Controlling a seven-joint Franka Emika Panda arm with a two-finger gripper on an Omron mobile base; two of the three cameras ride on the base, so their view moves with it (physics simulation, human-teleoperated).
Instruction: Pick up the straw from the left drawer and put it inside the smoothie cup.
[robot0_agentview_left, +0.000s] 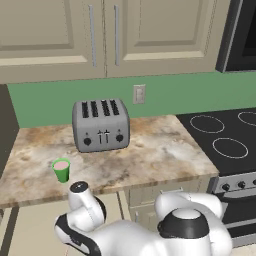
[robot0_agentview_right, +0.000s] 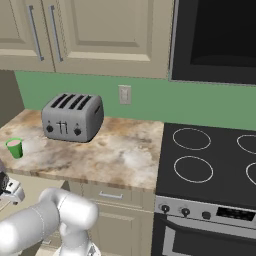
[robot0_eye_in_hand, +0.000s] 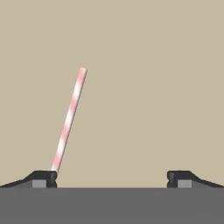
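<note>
Pink-and-white stripes: the straw lies on plain beige, which I judge to be the floor of the left drawer, right under the hand.
Gripper: the gripper hangs over that floor with its two dark tips spread wide, clasping nothing.
Finger contact: the left tip sits at the straw's near end; touching or just above, I cannot tell.
Straw axis: in the hand view the long axis runs from that near end by the left tip up and away, leaning a little to the right, the far end lying free on the beige.
Straw versus jaws: it lies well off the midline, almost at a right angle to the line between the tips, so it sits at one side of the gap and not across the middle.
Step in hand: the reach into the drawer for the pick, by my reading; the grasp is not yet made.
Next move calls for: a shift sideways to bring the thin stick between the tips, a drop to the floor, then a close across its width. It's thin and light, so it could roll or skid out.
Arm: in the left base view the white arm bends low below the counter edge, working down at the left.
Smoothie cup: up on the marble counter, the green smoothie cup stands upright near the front edge, pink at the top, no straw in it.
Toaster: the grey toaster stands behind the cup, nearer the green wall.
</note>
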